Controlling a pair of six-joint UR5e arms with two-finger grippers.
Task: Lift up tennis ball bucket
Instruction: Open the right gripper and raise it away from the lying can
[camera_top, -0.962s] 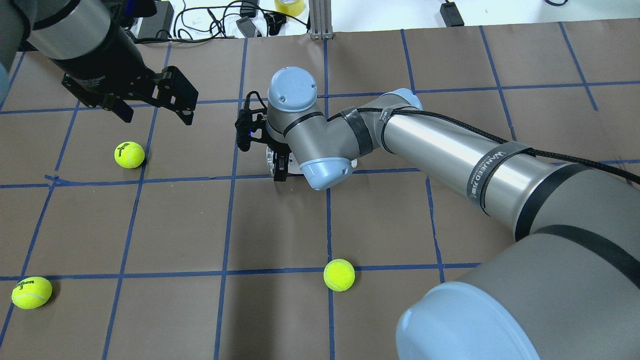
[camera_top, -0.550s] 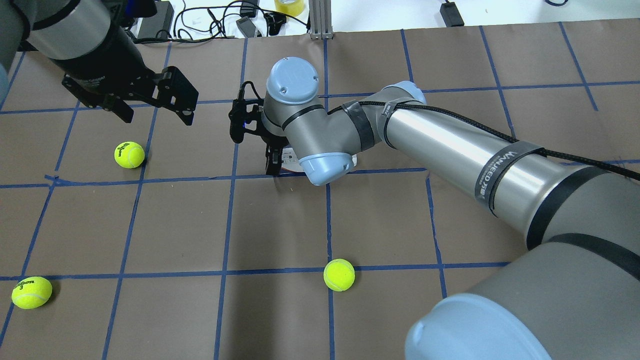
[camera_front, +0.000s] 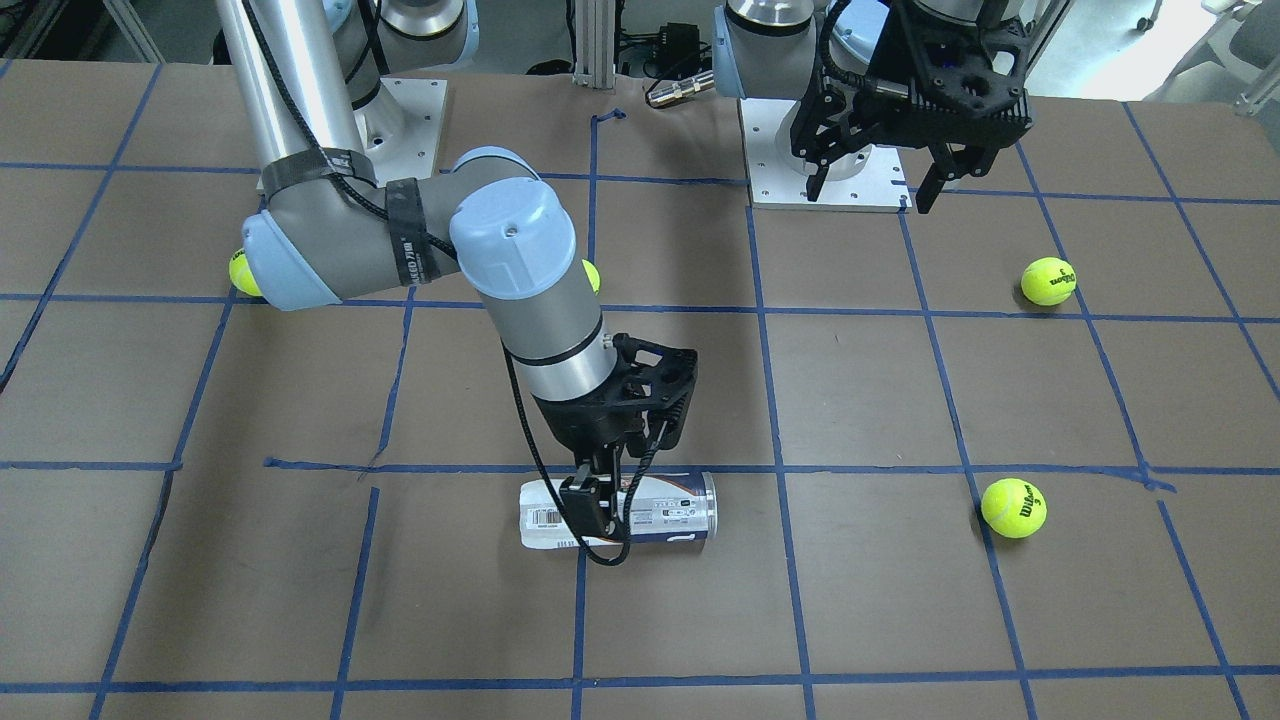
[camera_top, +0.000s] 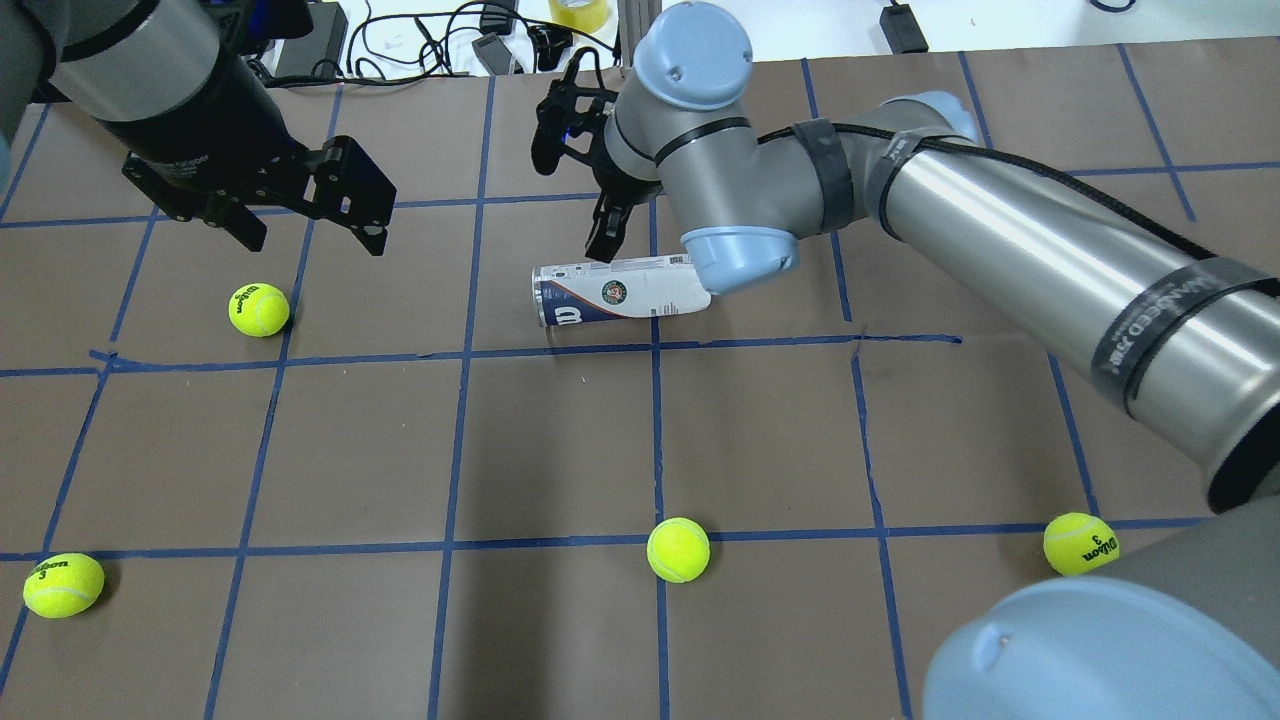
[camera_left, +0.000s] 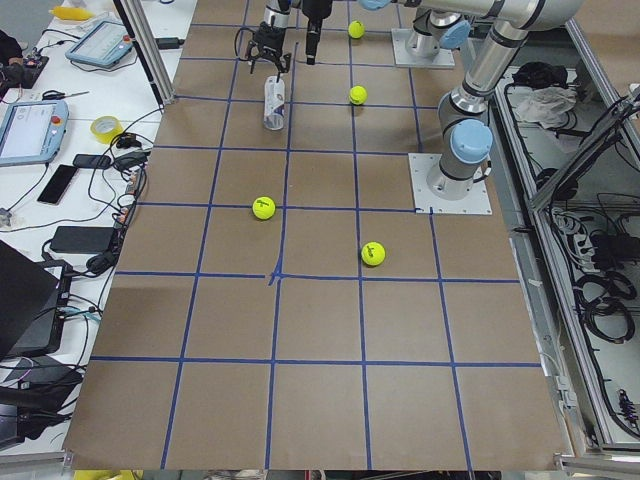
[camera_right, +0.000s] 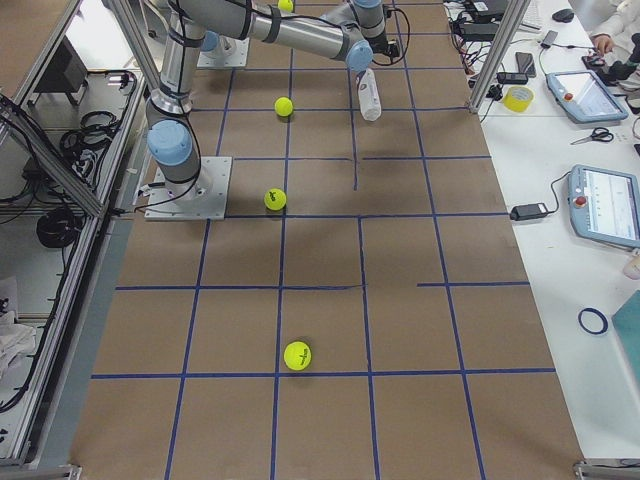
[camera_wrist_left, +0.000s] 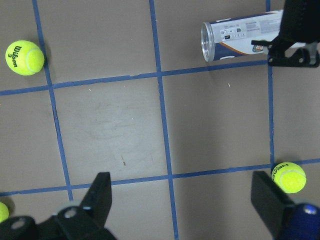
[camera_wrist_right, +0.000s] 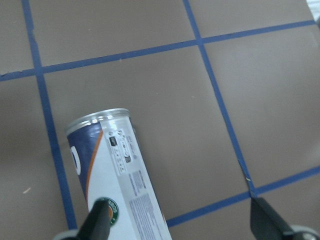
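Observation:
The tennis ball bucket (camera_top: 610, 298) is a clear tube with a white and navy label and a silvery rim. It lies on its side near the table's middle and also shows in the front view (camera_front: 665, 510) and the right wrist view (camera_wrist_right: 115, 170). My right gripper (camera_top: 607, 228) hangs over it with its jaws wide apart, the tube below and between them, nearer one finger (camera_wrist_right: 97, 222). I cannot tell whether that finger touches it. My left gripper (camera_top: 310, 225) is open and empty, off to the tube's left.
Several yellow-green tennis balls lie about, one near the left gripper (camera_top: 259, 309), one at the front middle (camera_top: 678, 549), one at the front right (camera_top: 1080, 543). Cables and a tape roll (camera_top: 580, 12) sit past the table's far edge, by a metal post (camera_top: 640, 40).
My right arm has risen and swung toward the far side. The tube, mostly hidden under the wrist before, now shows almost whole. The left arm has not moved.

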